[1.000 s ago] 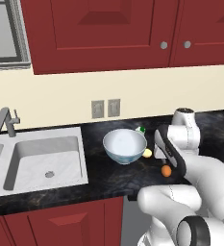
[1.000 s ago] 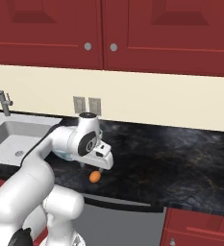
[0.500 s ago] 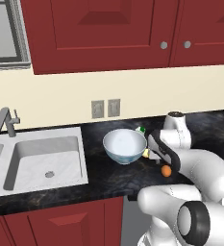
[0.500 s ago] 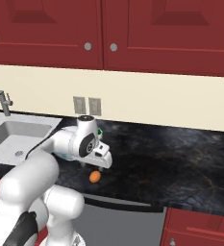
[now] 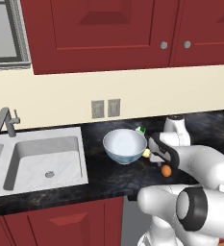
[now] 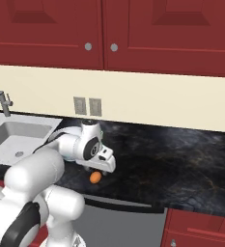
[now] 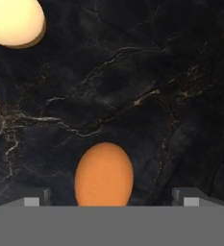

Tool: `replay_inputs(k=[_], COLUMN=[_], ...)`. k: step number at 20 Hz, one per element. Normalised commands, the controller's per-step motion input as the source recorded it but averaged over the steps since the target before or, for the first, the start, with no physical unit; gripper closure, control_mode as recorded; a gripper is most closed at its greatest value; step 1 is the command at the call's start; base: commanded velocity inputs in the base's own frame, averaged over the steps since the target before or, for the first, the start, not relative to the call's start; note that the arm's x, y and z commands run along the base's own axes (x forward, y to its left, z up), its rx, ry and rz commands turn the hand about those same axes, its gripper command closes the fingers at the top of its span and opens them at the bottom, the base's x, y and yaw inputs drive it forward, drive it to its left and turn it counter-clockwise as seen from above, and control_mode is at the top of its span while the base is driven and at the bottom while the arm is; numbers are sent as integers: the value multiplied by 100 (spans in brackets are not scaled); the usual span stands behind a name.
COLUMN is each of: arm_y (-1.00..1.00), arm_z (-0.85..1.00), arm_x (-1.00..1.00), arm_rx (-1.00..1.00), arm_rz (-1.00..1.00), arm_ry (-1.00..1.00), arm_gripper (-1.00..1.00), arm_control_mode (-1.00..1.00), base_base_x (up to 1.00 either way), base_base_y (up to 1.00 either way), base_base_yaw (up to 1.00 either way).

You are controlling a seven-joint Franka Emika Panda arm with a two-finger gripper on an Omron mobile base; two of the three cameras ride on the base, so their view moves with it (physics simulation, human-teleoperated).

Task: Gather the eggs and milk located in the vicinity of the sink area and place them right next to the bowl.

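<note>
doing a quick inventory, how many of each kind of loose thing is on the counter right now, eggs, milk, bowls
eggs: 2, the orange egg lying between the open gripper fingertips and the pale yellow egg beside the bowl
milk: 1, the milk behind the bowl
bowls: 1, the bowl
total: 4

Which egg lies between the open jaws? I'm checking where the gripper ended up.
The orange egg, lying alone on the dark counter between the wide-open jaws. The pale yellow egg lies farther off, beside the bowl.
</note>
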Motion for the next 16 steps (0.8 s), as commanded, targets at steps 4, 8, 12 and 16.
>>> replay_inputs(k=[4,8,12,16], arm_y=[-11,2,11,4], arm_z=[-17,-19,-6,-1], arm_x=[-14,-6,0,0], arm_rx=[0,0,0,0], arm_rz=[0,0,0,0], arm_ry=[0,0,0,0], arm_gripper=[-100,-100,-100,-100], arm_control_mode=[-100,-100,-100,-100], base_base_x=[0,0,0,0], base_base_y=[0,0,0,0], base_base_yaw=[0,0,0,0])
